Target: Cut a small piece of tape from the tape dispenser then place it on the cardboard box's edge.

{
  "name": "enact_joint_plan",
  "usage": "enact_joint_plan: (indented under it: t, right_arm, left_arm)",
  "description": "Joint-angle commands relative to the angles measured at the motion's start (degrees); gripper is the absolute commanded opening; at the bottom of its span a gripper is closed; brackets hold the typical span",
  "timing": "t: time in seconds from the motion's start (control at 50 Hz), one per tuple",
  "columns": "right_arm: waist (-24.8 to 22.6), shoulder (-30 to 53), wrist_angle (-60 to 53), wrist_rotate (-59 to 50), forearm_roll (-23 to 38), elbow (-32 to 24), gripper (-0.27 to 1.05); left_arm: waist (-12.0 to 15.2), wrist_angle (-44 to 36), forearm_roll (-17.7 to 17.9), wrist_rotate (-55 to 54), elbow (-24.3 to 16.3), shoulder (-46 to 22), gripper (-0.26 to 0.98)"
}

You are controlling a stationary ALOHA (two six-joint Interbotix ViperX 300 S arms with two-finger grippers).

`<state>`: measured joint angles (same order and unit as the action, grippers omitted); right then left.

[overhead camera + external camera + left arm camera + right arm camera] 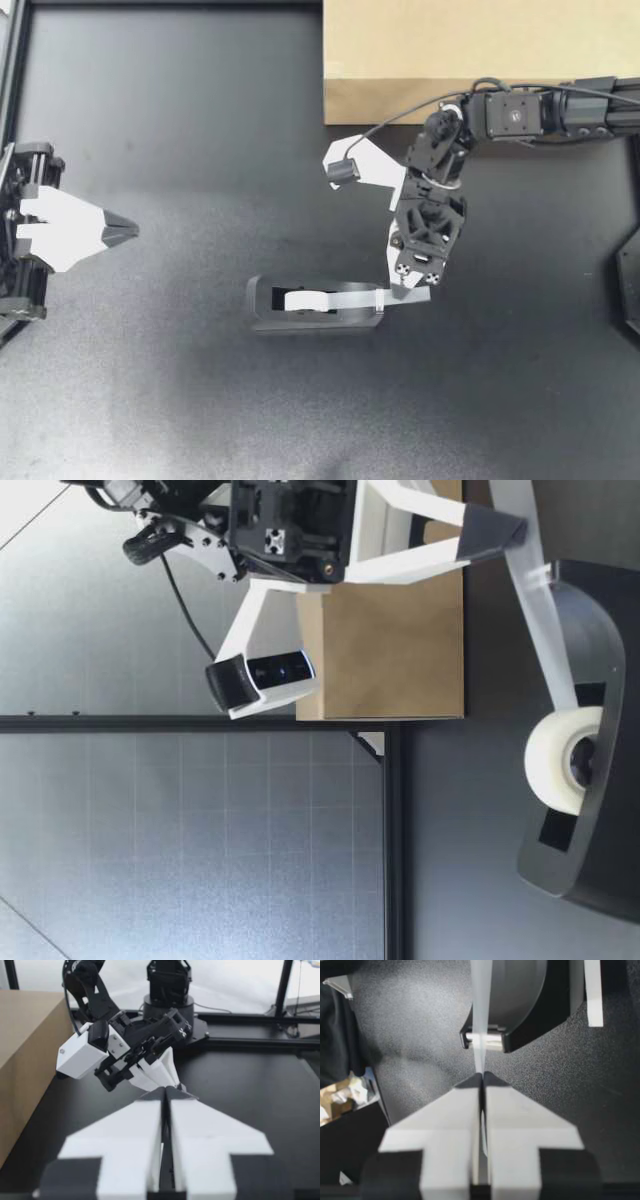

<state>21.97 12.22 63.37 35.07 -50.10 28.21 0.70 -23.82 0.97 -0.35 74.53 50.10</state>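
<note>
My right pincer pinches the tape strip taut — just beyond the tape dispenser cutter.

My right claw is white with dark tips. The tape ahead of it is milky white, the dispenser black, the box behind plain brown.

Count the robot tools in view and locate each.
2: my left tool sits shut, far from the dispenser; my right tool is shut on the tape strip pulled from it.
</note>
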Motion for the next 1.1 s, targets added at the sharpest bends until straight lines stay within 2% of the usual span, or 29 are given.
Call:
enact_joint_plan:
  t: [0.0,0.6,0.7,0.8,0.96,1.02,1.08]
  right_arm:
    - [0.5,-2.1,0.1,0.1,-0.3,-0.1,-0.09]
    - [-1.0,2.5,-6.2,0.4,-0.6,3.4,-0.09]
    - [-1.1,2.0,-7.3,0.1,-0.5,4.2,-0.09]
    - [-1.1,-1.8,-8.0,-0.7,0.3,4.1,-0.09]
    - [-2.4,-11.3,-12.0,-4.6,6.5,1.5,-0.09]
    - [-4.6,-14.2,-13.7,-8.7,12.7,-0.7,-0.09]
    - [-6.6,-15.4,-14.0,-12.7,18.5,-2.8,-0.09]
  left_arm:
    - [0.1,-0.4,0.1,0.1,-0.8,-0.4,-0.08]
    - [0.1,-0.4,0.1,-0.1,-1.0,-0.8,-0.07]
    - [0.1,-0.4,0.1,-0.1,-1.2,-2.1,-0.02]
    - [0.1,-0.5,0.1,-0.2,-1.8,-3.9,0.06]
    - [0.1,-0.5,0.2,-0.2,-3.3,-7.3,0.31]
    - [0.1,-0.5,0.3,-0.4,-4.1,-8.8,0.39]
    - [0.1,-0.8,0.3,-0.9,-4.9,-10.3,0.41]
